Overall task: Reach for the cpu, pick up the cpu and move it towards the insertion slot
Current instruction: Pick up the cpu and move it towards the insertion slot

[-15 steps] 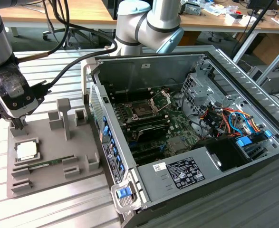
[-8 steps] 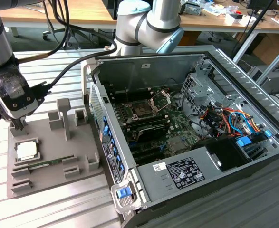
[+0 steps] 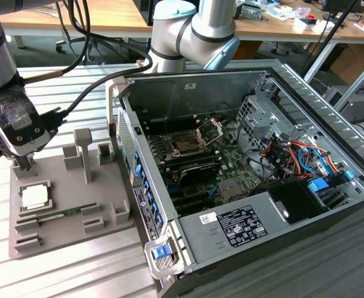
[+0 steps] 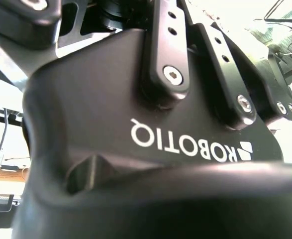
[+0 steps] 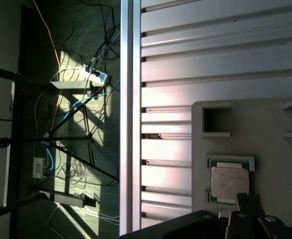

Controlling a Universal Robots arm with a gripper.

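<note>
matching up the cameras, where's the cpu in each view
exterior view: the cpu lies in a square nest on the grey tray, at the exterior view's left, near the gripper.
first wrist view: the cpu sits in the same nest on the tray.
second wrist view: faces the gripper's black housing.
shared landmark: the grey tray, seen in the exterior view and the first wrist view.

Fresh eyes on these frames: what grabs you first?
The open computer case on the exterior view's right stands out, its green board bared with the insertion slot near the middle. On that view's left the gripper hangs close above the cpu, a pale square chip lying in a grey holder plate on the slatted table. The cpu is not yet picked up.
</note>
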